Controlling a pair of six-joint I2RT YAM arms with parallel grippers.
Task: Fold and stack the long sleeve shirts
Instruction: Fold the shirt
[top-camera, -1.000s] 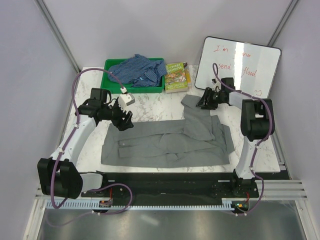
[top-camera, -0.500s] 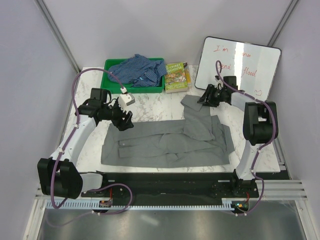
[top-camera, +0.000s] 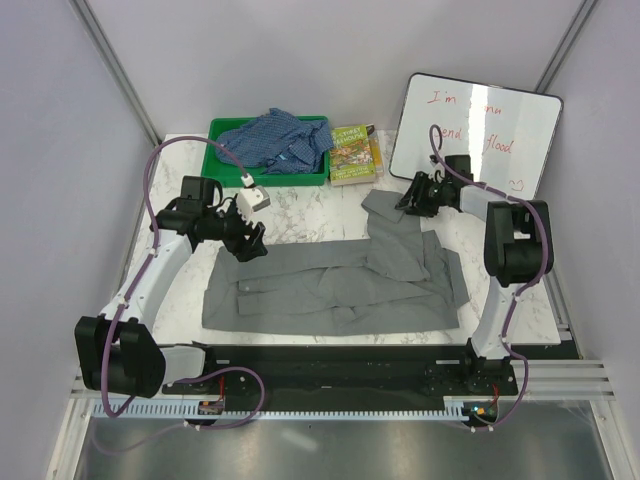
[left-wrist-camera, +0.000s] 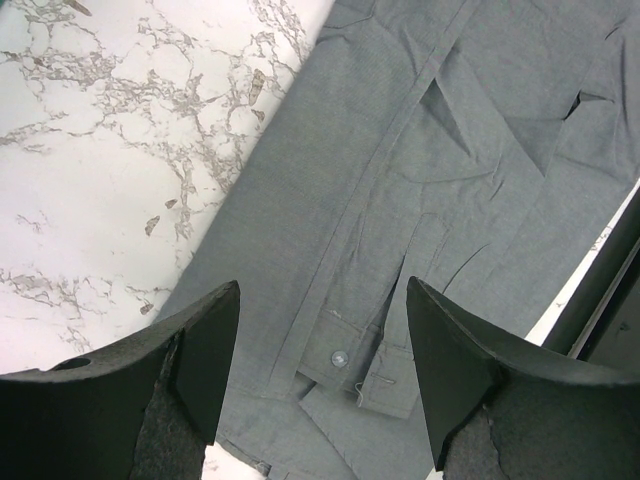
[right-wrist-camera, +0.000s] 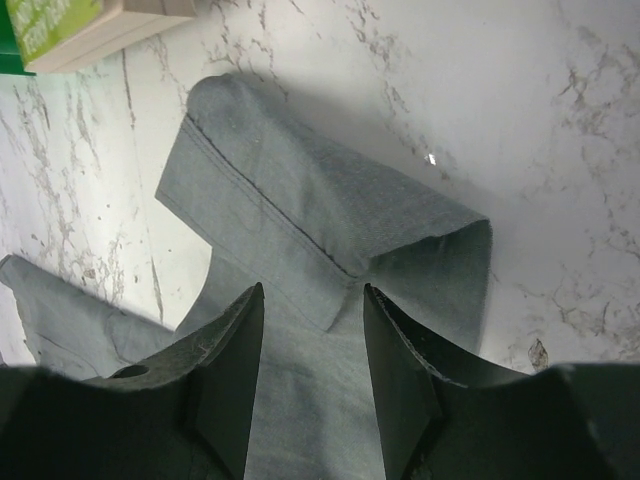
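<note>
The grey long sleeve shirt (top-camera: 335, 285) lies partly folded across the middle of the table, one part reaching back toward the right. The blue checked shirt (top-camera: 275, 140) lies crumpled in the green tray (top-camera: 222, 128) at the back. My left gripper (top-camera: 250, 245) is open above the grey shirt's upper left corner; in the left wrist view a buttoned cuff (left-wrist-camera: 345, 360) lies between its fingers. My right gripper (top-camera: 408, 205) is open just above the folded back end of the grey cloth (right-wrist-camera: 330, 230), holding nothing.
A book (top-camera: 352, 153) lies beside the tray. A whiteboard (top-camera: 475, 130) with red writing leans at the back right. A small white part is mounted on the left gripper. The marble tabletop (top-camera: 310, 205) shows between tray and shirt.
The right gripper moved slightly back and forth near the far end of the grey cloth. The left arm and the shirts have not moved.
</note>
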